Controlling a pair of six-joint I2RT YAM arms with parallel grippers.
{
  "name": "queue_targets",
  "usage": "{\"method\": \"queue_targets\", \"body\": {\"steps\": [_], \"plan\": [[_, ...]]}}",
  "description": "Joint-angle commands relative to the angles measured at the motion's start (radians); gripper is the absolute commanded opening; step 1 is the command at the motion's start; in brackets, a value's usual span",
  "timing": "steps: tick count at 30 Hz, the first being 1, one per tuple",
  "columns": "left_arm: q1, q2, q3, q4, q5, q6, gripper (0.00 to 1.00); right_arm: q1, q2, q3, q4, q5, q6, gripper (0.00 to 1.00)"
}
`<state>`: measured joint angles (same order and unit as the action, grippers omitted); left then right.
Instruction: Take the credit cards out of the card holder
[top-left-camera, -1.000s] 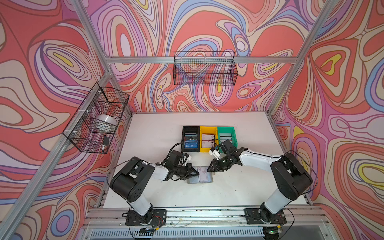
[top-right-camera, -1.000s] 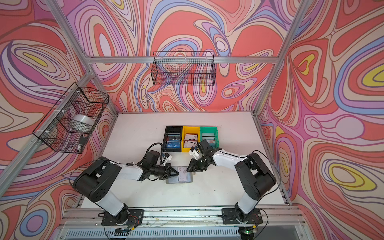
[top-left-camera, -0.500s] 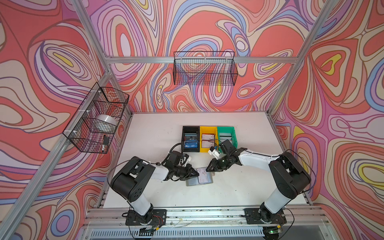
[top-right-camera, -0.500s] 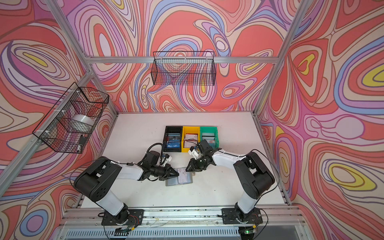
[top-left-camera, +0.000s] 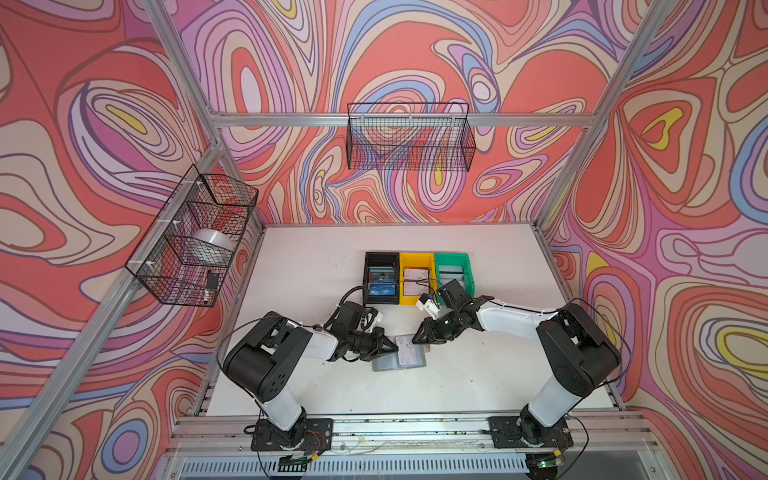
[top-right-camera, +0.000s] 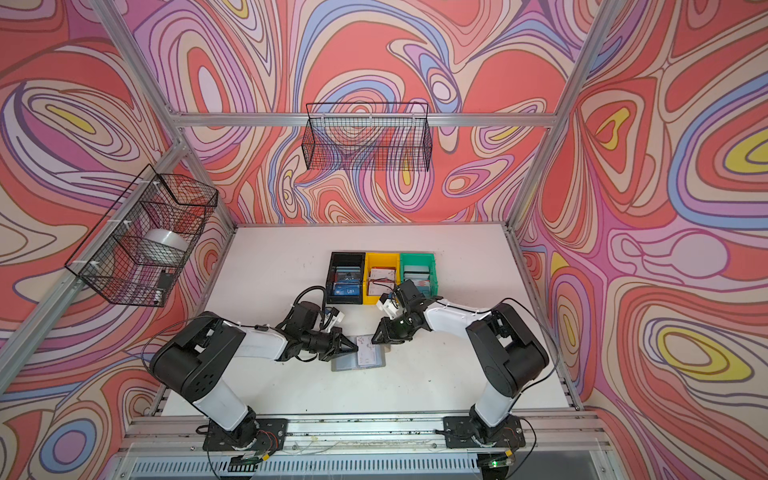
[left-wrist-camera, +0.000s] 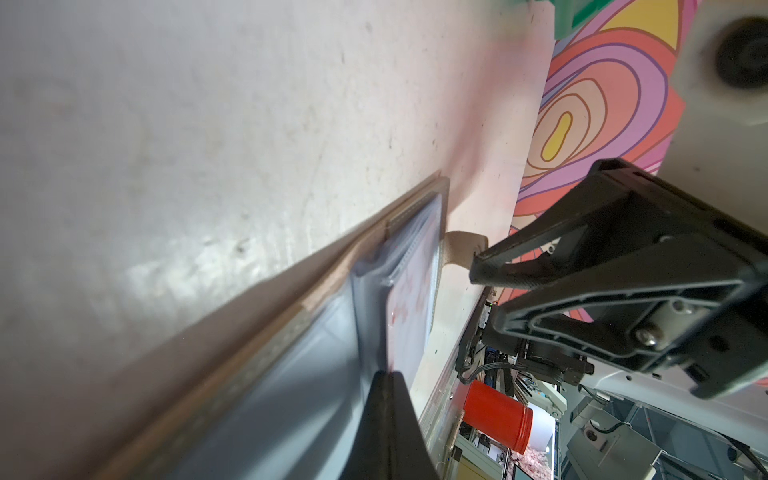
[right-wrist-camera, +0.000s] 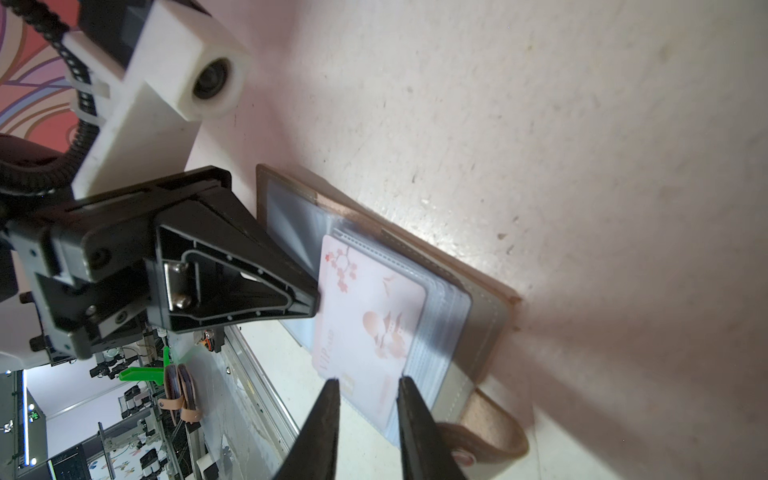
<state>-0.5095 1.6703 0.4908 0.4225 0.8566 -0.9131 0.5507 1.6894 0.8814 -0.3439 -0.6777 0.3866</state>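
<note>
The grey card holder (top-left-camera: 384, 364) (top-right-camera: 345, 364) lies open on the table between both arms. A white credit card (right-wrist-camera: 374, 316) (left-wrist-camera: 409, 303) with red blossom marks lies on its clear sleeves, sticking out toward my left gripper. My left gripper (top-left-camera: 392, 347) (top-right-camera: 353, 345) (left-wrist-camera: 388, 374) is shut on that card's edge, and its tip (right-wrist-camera: 316, 299) shows against the card in the right wrist view. My right gripper (top-left-camera: 415, 339) (top-right-camera: 375, 338) (right-wrist-camera: 368, 384) hovers just above the card's other end, open a little, with nothing between its fingers. The holder's snap tab (right-wrist-camera: 494, 440) (left-wrist-camera: 461, 245) lies flat beside it.
Behind the holder stand a black bin (top-left-camera: 368, 274) with a blue VIP card (top-left-camera: 382, 289), a yellow bin (top-left-camera: 415, 255) with white cards and a green bin (top-left-camera: 451, 257). Wire baskets hang on the back wall (top-left-camera: 409, 137) and the left wall (top-left-camera: 191, 241).
</note>
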Motion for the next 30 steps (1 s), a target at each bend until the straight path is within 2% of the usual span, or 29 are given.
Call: {"method": "queue_targets", "body": {"steps": [1,30], "plan": [[0.006,-0.012,-0.004,0.005,0.011,0.002,0.01,-0.003,0.019,-0.015,0.008,-0.003,-0.004,0.28],[0.096,-0.177,-0.016,-0.251,0.011,0.145,0.0,-0.003,0.023,-0.016,0.015,-0.014,-0.005,0.28]]}}
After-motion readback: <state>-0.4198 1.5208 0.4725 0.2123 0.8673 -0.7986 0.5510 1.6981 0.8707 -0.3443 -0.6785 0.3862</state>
